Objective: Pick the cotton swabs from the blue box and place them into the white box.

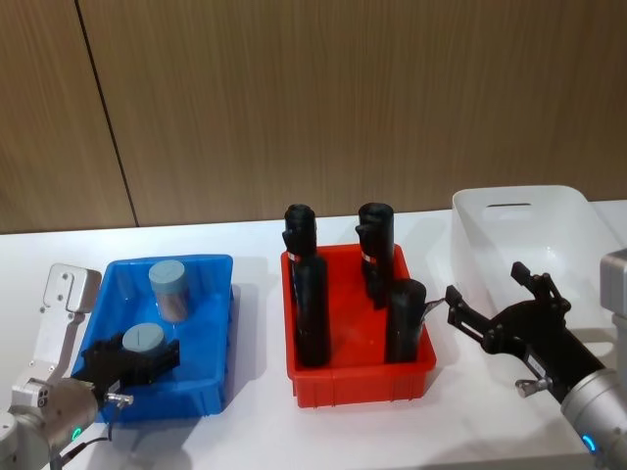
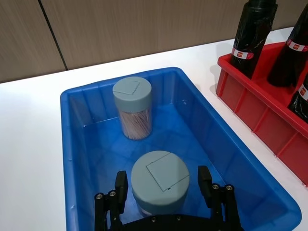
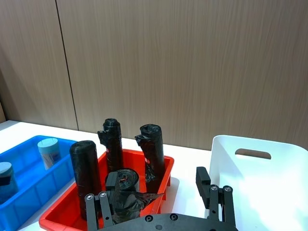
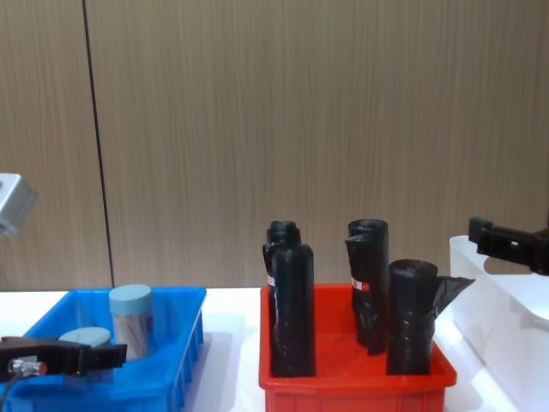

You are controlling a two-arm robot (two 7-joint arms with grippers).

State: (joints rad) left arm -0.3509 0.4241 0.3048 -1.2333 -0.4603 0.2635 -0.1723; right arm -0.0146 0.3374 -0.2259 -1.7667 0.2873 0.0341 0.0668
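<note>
Wood panelling (image 1: 343, 98) backs a white table (image 1: 255, 245) that carries three bins in a row: the blue box (image 1: 223, 328) toward the left edge, a red bin (image 1: 358, 380) at the middle with four upright black rolls (image 1: 312, 304), and the white box (image 1: 468, 235) toward the right edge. The cotton swabs (image 2: 135, 122) sit in two upright jars inside the blue box, apart from each other: the far jar (image 1: 168, 286) near the box's far wall, the near jar (image 1: 144, 340) toward its near-left corner. The left gripper (image 2: 162, 177) is down in the blue box around the near jar. Its fingers (image 2: 204, 179) stand one on each side of the pale lid with a thin gap at both sides, so the claw is open and has no hold. The right gripper (image 1: 482, 282) hovers over the table between the red bin's right wall and the white box's near-left corner, its claw spread wide and holding nothing.
</note>
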